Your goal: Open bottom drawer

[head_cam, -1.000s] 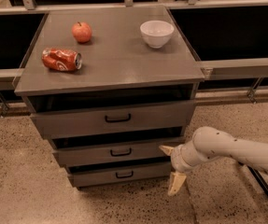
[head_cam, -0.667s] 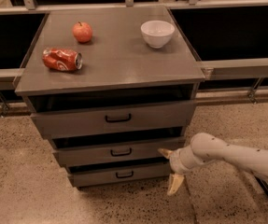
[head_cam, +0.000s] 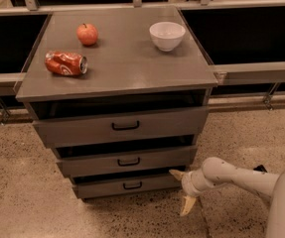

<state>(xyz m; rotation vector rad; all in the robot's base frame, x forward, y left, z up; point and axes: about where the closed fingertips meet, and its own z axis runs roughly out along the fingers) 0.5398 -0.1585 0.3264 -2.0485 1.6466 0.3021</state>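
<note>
The grey cabinet has three drawers. The bottom drawer has the narrowest, shortest front and a small black loop handle; it sits at floor level, with a dark gap above its front. My gripper is low at the cabinet's right side, just past the bottom drawer's right end. Its two pale fingers are spread apart, one near the drawer's corner, one pointing down toward the floor. It holds nothing. My white arm reaches in from the lower right.
The top drawer and the middle drawer stand above, each with a black handle. On the cabinet top lie a crushed red can, a red apple and a white bowl. Speckled floor surrounds the cabinet.
My gripper and arm have moved down, closer to the bottom drawer's right end. The drawers and the things on top have not moved.
</note>
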